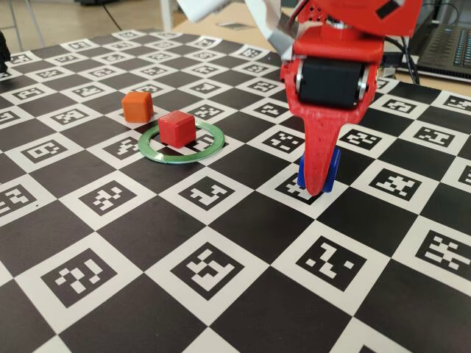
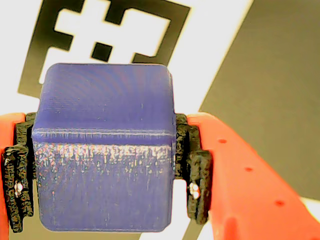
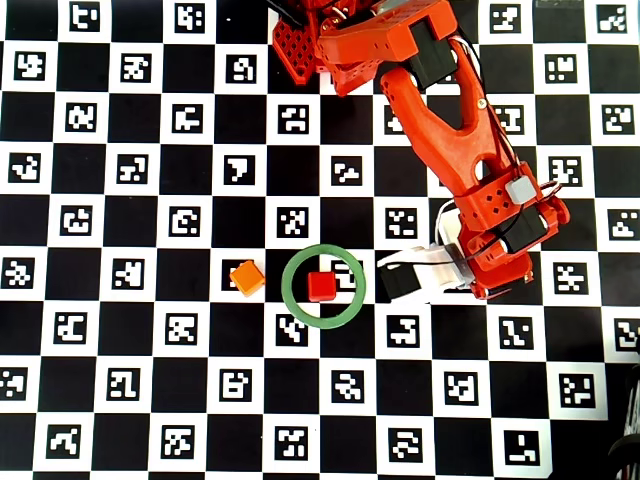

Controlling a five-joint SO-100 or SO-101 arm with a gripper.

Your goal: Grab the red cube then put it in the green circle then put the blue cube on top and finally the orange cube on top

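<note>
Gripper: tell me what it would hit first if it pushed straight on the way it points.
The gripper points down with the blue cube between its fingers; the checkered board just beneath seems first.

blue cube (image 1: 333, 168) mostly behind gripper (image 1: 318, 187)

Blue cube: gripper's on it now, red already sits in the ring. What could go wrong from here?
1. The blue cube sits between the pads fully in frame in the wrist view; grip depth is unclear, so it may slip on lift.
2. The red cube stands rotated in the green circle; a misaligned placement could topple.
3. The orange cube is close beside the ring and could get bumped.
</note>
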